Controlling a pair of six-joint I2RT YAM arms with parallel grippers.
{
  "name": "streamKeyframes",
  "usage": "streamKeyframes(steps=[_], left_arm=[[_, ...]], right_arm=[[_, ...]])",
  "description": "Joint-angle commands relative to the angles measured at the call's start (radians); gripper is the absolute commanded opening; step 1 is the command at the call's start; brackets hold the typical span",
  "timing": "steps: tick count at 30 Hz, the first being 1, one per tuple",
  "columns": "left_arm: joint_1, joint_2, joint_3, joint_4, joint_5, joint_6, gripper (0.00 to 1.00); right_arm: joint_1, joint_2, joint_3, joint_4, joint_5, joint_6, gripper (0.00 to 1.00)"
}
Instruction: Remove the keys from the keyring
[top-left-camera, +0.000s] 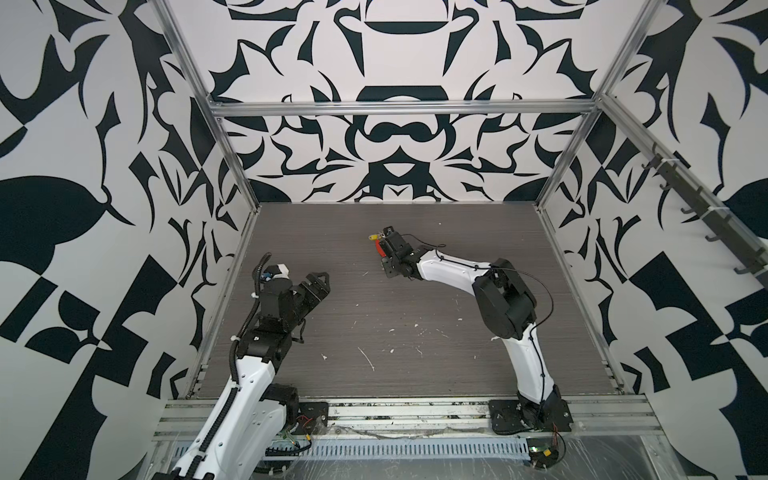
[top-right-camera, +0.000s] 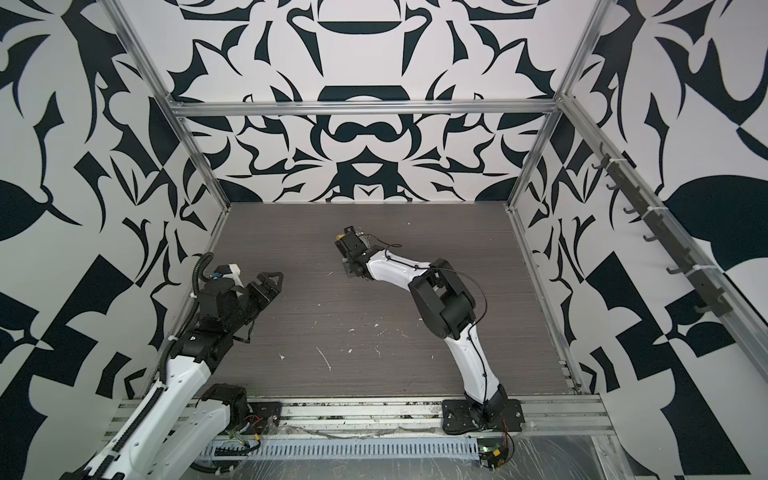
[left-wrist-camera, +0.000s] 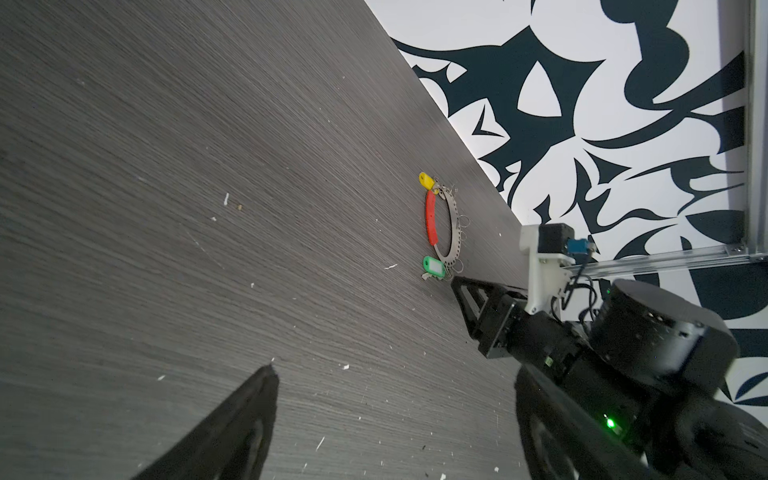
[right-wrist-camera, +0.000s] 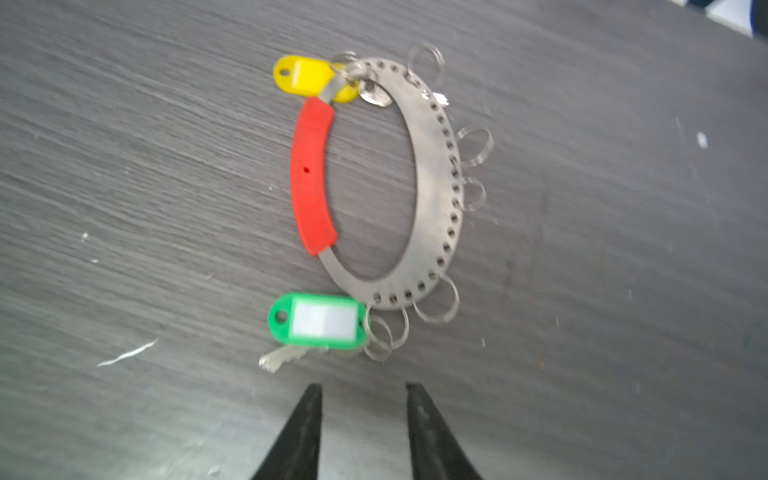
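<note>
Table (top-left-camera: 374, 324) is dark grey woodgrain laminate, matte, w/ white flecks (top-left-camera: 365, 357) scattered near the front.

Left side: L arm sits folded by the table's left edge, forearm angled in toward the middle. L gripper (top-left-camera: 319, 286) has black triangular fingers spread wide, nothing between them and touching nothing.

Middle, toward the back: keyring (right-wrist-camera: 440, 237) lies flat on the table. It's an oval band of flat dull-silver metal, punched w/ a row of small holes along one side. A smooth red sleeve (right-wrist-camera: 313, 174) covers the opposite arc. Thin wire split rings (right-wrist-camera: 436, 303) hang off the holed edge. Green tag (right-wrist-camera: 318, 320) is glossy plastic, rounded, w/ a white label window, and sits at one end of the sleeve w/ a silvery key (right-wrist-camera: 282, 357) poking out beneath it. Yellow tag (right-wrist-camera: 307, 79) sits at the other end, by a small silvery piece too blurred to call. Both tags are linked to the band.

Right side: R arm rises from its front-right base, elbow high, white forearm stretched toward the back-middle, wrist tipped down over the ring. R gripper (right-wrist-camera: 362, 388) is parted partway and empty, its tips just short of the green tag and not touching it.
</note>
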Motion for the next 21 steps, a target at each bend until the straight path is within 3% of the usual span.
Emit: streamKeyframes(steps=[1, 15, 21], left_arm=[[-0.002, -0.007, 0.018, -0.022, 0.001, 0.003, 0.92], [-0.002, 0.030, 0.033, -0.017, 0.006, 0.014, 0.92], [-0.002, 0.026, 0.041, -0.019, 0.016, 0.017, 0.92]], right_arm=[[-0.021, 0.032, 0.075, -0.065, -0.002, -0.010, 0.44], [-0.066, 0.126, 0.187, -0.078, -0.043, 0.013, 0.41], [-0.066, 0.000, 0.037, 0.099, -0.068, 0.016, 0.45]])
